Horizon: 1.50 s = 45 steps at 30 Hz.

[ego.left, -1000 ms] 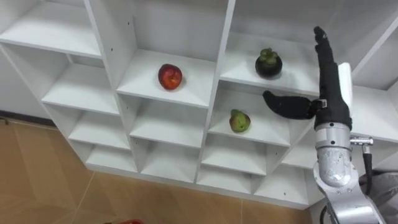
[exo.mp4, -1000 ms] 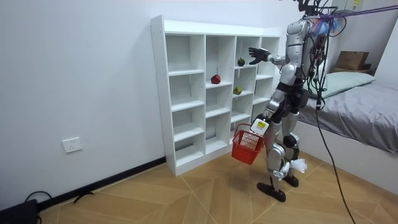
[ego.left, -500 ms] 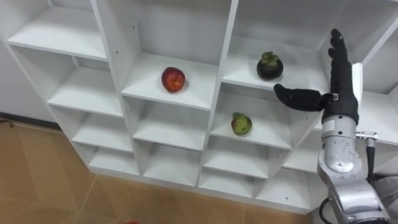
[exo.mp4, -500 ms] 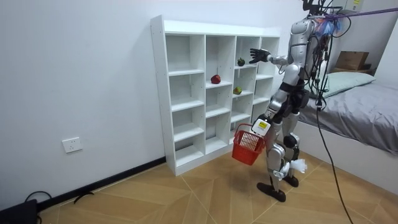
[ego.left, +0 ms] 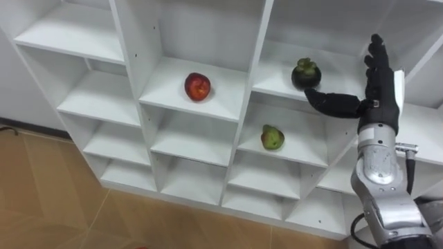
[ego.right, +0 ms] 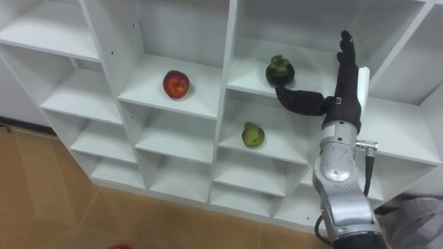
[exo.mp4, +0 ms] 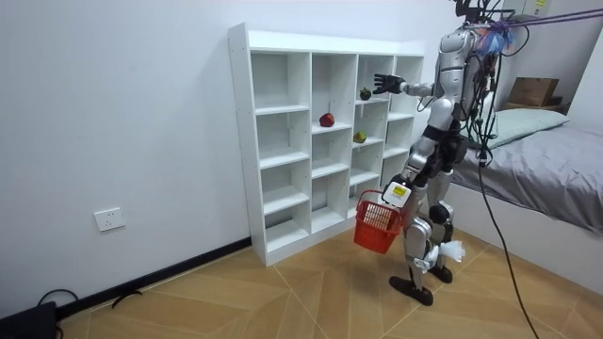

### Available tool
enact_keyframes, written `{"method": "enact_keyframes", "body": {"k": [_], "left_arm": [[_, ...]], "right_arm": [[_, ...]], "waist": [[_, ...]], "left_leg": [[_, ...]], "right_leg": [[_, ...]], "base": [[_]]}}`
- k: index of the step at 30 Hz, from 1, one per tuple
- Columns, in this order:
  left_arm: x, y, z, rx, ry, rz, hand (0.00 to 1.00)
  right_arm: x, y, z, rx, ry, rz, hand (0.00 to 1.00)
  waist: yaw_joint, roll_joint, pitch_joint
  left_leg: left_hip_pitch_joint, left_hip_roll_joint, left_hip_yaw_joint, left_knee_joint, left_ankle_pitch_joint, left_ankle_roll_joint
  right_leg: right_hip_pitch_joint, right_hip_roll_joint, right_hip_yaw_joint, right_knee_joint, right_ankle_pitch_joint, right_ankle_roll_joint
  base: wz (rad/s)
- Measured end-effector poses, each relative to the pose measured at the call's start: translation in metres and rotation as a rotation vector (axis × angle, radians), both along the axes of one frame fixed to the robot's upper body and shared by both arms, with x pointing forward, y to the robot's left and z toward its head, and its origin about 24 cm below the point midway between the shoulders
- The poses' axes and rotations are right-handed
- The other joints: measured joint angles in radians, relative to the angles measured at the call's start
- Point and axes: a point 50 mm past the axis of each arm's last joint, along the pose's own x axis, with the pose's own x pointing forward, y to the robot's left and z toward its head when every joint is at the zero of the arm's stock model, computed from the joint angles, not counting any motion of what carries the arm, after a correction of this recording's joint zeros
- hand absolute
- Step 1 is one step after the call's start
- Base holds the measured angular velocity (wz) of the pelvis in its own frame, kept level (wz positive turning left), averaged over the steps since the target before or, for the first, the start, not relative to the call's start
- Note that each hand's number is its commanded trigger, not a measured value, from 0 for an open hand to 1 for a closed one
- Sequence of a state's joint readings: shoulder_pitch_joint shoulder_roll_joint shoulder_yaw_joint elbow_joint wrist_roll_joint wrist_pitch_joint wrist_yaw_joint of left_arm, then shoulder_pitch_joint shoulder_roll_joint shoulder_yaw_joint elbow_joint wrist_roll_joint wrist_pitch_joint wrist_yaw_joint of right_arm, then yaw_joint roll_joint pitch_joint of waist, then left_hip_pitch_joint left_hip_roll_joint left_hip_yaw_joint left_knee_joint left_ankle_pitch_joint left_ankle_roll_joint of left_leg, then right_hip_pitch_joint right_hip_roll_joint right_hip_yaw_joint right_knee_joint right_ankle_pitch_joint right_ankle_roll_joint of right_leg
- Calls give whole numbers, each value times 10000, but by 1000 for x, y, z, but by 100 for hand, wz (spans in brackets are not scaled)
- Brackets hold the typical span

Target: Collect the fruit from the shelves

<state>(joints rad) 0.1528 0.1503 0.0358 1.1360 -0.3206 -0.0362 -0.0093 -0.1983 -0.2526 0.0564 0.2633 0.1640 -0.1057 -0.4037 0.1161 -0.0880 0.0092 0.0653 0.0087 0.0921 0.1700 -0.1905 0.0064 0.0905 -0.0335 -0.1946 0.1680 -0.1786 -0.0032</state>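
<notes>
1. Here the right hand [ego.left: 377,100] is raised at the closet [ego.left: 176,104], its fingers straight and spread wide, holding nothing.
2. The mangosteen [ego.left: 305,72] sits just beside the thumb tip; whether they touch cannot be told.
3. The pear [ego.left: 272,137] lies a shelf below the fingers, and the apple [ego.left: 198,86] is well to their left.
4. The left hand [exo.mp4: 393,192] hangs low, fingers curled round the handle of the basket [exo.mp4: 377,218].

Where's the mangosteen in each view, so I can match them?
Left eye view: mangosteen upper right of centre, just left of the right robot hand.
Right eye view: mangosteen upper centre-right, same shelf.
Room view: mangosteen third column from the room view's left, upper part.
Shared landmark: red apple, next column to its left.
</notes>
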Motion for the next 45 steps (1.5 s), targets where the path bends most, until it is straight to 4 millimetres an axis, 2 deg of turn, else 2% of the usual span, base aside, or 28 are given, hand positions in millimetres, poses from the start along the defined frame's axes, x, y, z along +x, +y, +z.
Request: {"method": "enact_keyframes", "body": {"k": [3,7,16,33,40,45], "left_arm": [[1,-1,0,1,40,11,100],[1,-1,0,41,99,-64,100],[3,-2,0,-11,63,-93,100],[1,-1,0,117,366,-55,100],[0,1,2,113,109,-45,100],[1,1,4,85,-53,-75,100]], "right_arm": [[1,0,-3,279,192,27,0],[12,0,-4,251,503,217,0],[31,5,11,317,281,499,0],[32,6,3,267,982,634,0],[36,1,-7,196,1628,481,0],[34,-10,-11,-77,1969,284,0]], "waist": [[88,19,9],[81,50,23],[212,54,20],[307,-41,-12],[293,-143,0],[328,-162,-11]], "left_leg": [[-24,1,-54,0,3,2],[-99,-2,-61,1,3,1],[-140,-14,-144,-2,4,3],[-183,-36,-260,42,37,10],[-293,-59,-395,161,39,13],[-360,-59,-399,174,41,14]], "right_leg": [[-2,2,-40,13,0,0],[-24,1,-54,13,0,0],[-53,-3,-123,10,0,0],[-36,-32,-278,19,0,0],[-40,-52,-393,19,0,0],[-32,-53,-426,26,0,-1]], "base": [[7],[0],[0],[2],[4],[2]]}}
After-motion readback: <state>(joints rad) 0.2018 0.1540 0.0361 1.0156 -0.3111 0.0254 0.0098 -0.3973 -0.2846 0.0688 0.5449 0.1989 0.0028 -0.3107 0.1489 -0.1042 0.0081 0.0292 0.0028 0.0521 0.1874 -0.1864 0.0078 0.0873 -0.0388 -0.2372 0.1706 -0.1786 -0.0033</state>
